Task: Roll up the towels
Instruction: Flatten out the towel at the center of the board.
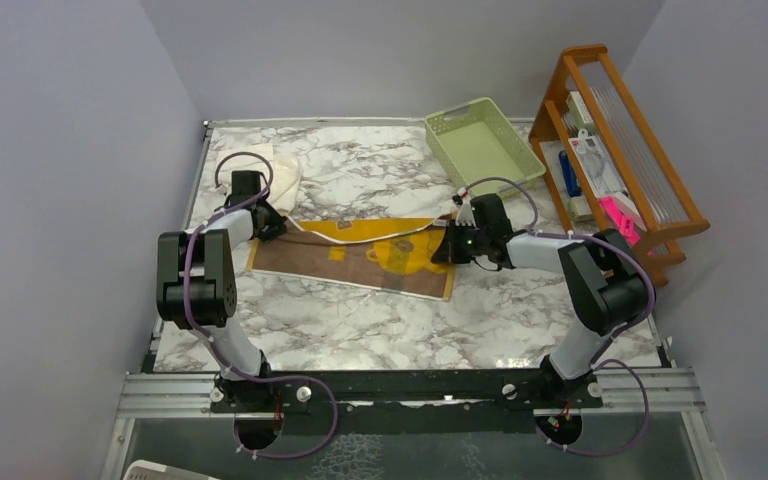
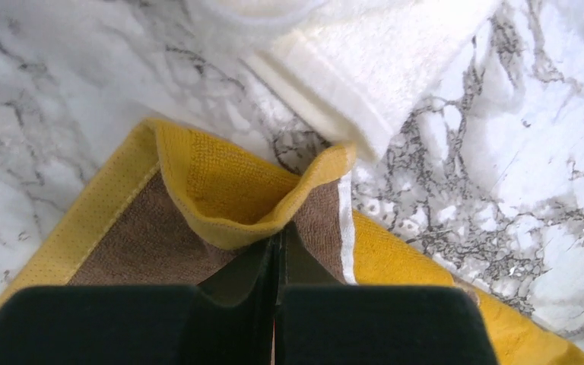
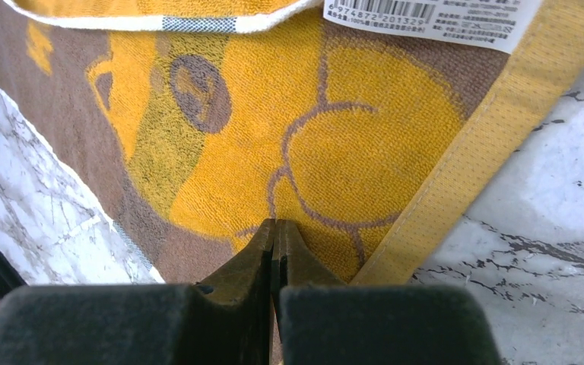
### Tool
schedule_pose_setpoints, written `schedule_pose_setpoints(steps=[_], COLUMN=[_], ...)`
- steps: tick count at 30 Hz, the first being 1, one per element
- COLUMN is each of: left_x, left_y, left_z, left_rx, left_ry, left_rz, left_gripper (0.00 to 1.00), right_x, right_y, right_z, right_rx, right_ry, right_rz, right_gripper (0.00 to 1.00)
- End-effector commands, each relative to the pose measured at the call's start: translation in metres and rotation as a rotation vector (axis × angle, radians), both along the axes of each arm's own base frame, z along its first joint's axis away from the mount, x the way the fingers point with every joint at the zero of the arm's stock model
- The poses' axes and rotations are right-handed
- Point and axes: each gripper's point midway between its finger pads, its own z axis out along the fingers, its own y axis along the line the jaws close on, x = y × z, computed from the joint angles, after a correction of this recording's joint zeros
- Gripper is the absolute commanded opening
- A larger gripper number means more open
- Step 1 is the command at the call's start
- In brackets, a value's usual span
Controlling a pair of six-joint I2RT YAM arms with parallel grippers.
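Between the two grippers, a yellow-and-brown towel (image 1: 360,255) lies spread on the marble tabletop (image 1: 360,320), its far edge folded back toward the arms in a yellow strip. At its left far corner the left gripper (image 2: 277,239) is closed on the cloth, which puckers up into a raised fold right at the fingertips. Just beyond that gripper lies a cream-white towel (image 2: 365,68), loosely bunched and close to the pinched corner. The right gripper (image 3: 275,228) is closed too, its tips pressed onto the towel just beside its yellow right-hand border; whether any cloth is caught between them I cannot tell. Ahead of it a printed label (image 3: 433,19) shows. Farther beyond sits a green basket (image 1: 480,145), with a wooden rack (image 1: 585,55) to its right.
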Motion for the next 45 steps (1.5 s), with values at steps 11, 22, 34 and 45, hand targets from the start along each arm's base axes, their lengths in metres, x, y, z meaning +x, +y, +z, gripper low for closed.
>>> schedule_pose_setpoints(steps=[11,22,34,45], left_x=[0.072,0.148,0.163,0.099], left_y=[0.021,0.040,0.078,0.097], left_z=[0.005,0.007,0.031,0.106], left_rx=[0.055,0.064,0.221,0.260], left_ry=[-0.055,-0.100,-0.143,-0.255], left_rz=[0.039,0.046,0.055,0.176], left_gripper=[0.00,0.00,0.00,0.00], right_x=[-0.074,-0.101,-0.111,-0.069], right_y=[-0.039,-0.044,-0.044,-0.037], right_z=[-0.049,-0.054,-0.048,0.000], right_rx=[-0.137,-0.128,-0.105,-0.101], right_ry=[0.262,0.322,0.352,0.125], right_rz=[-0.004,0.006,-0.006,0.023], right_gripper=[0.00,0.00,0.01,0.12])
